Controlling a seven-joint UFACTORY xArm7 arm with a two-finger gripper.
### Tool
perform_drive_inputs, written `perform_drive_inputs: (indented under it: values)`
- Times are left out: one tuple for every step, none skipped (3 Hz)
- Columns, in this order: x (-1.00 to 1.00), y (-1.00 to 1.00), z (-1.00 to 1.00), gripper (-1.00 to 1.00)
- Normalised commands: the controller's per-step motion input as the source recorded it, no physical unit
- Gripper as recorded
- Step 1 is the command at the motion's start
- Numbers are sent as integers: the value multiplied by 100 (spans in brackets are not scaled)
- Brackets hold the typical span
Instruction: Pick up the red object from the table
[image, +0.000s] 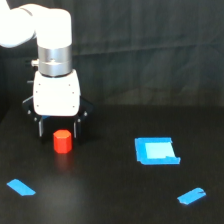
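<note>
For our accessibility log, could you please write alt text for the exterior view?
A white robot arm's gripper hangs open just above and behind a small red object on a black table. A blue square patch and two blue tape strips lie elsewhere.

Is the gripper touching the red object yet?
Cannot tell. In the exterior view the gripper stands right behind the red object, whose top overlaps the space between its fingers; neither a contact nor a gap shows plainly.
</note>
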Motion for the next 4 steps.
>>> perform_drive_inputs:
  values:
    - [8, -46, -28, 80]
    - [-2, 15, -33, -93]
    - [3, 3, -4, -100]
    - [12, -3, -4, -95]
